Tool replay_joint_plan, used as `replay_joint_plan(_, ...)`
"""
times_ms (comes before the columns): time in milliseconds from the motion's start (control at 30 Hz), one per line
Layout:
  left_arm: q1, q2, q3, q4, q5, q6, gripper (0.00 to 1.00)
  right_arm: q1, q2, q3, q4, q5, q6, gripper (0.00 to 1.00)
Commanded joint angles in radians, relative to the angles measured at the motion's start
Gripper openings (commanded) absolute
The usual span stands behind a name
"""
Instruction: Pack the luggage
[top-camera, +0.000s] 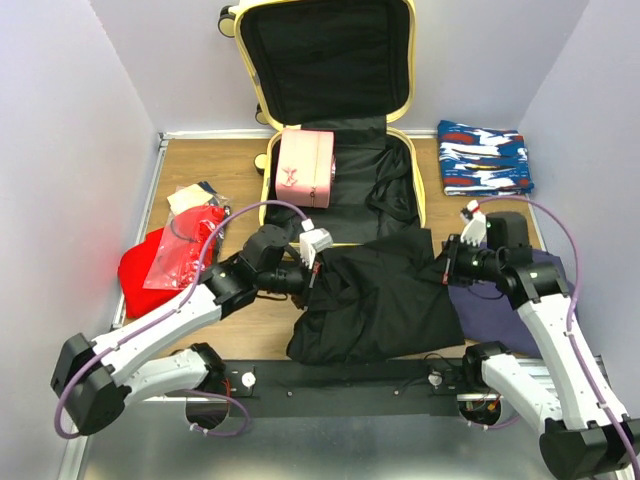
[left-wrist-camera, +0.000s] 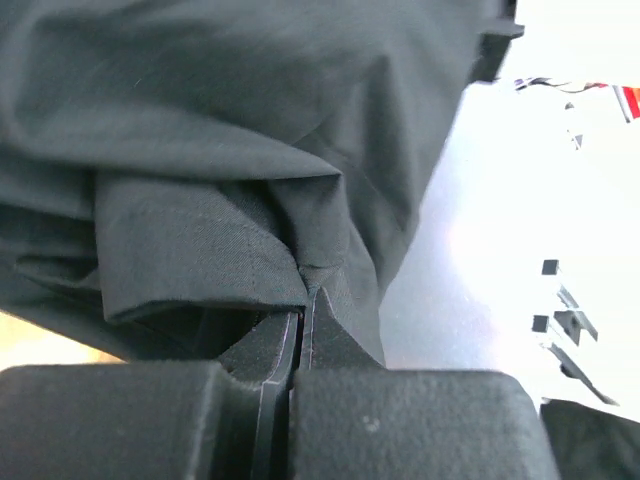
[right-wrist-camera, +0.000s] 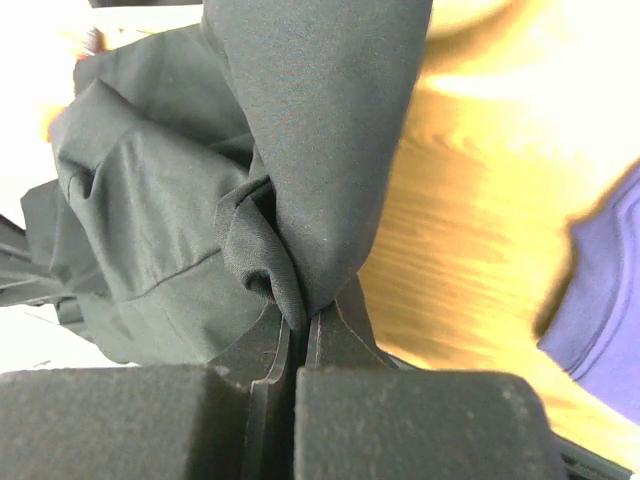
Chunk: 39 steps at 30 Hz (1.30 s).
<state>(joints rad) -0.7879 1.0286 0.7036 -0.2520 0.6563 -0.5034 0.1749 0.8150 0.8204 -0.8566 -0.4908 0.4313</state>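
The luggage (top-camera: 325, 60) is laid open at the upper centre of the worktop (top-camera: 215, 165), with its lid stood up at the back. A pink pouch (top-camera: 305, 168) is seen at the left of its base. A black garment (top-camera: 380, 295) is spread at lower centre, overlapping the luggage's near rim. The left end effector (left-wrist-camera: 303, 305) is clenched on the garment's left edge, and the right end effector (right-wrist-camera: 300, 322) on its right edge.

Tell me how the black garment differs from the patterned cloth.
The black garment is plain; the patterned cloth is blue with white and red marks. The black garment lies rumpled, the patterned cloth neatly folded. The left gripper and right gripper pinch the black garment; the patterned cloth lies untouched. Both are fabric.
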Motion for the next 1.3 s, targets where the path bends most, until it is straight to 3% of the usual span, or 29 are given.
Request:
replay_joint_plan(0, -0.031, -0.077, 0.117, 0.077, -0.069, 0.049, 0.00, 0.003, 0.028, 0.175, 0.000, 0.039, -0.107, 0.01)
replay_joint_plan(267, -0.033, 0.010, 0.178, 0.302, -0.273, -0.024, 0.00, 0.003, 0.327, 0.411, 0.267, 0.187, -0.417, 0.01)
replay_joint_plan(433, -0.047, 0.292, 0.342, 0.298, -0.426, -0.159, 0.00, 0.003, 0.568, 0.626, 0.427, 0.271, -0.555, 0.01)
replay_joint_plan(633, -0.048, 0.378, 0.395, 0.434, -0.682, -0.302, 0.00, 0.003, 0.848, 0.882, 0.533, 0.218, -0.681, 0.01)
replay_joint_plan(800, -0.091, 0.364, 0.238, 0.707, -0.884, -0.538, 0.00, 0.018, 1.036, 1.008, 0.591, 0.134, -0.729, 0.01)
replay_joint_plan(967, -0.160, 0.447, 0.205, 0.886, -0.968, -0.642, 0.00, 0.052, 1.148, 1.063, 0.636, 0.092, -0.801, 0.01)
replay_joint_plan(1267, -0.192, 0.663, 0.319, 0.919, -1.066, -0.745, 0.00, 0.067, 1.303, 1.160, 0.694, 0.069, -0.930, 0.01)
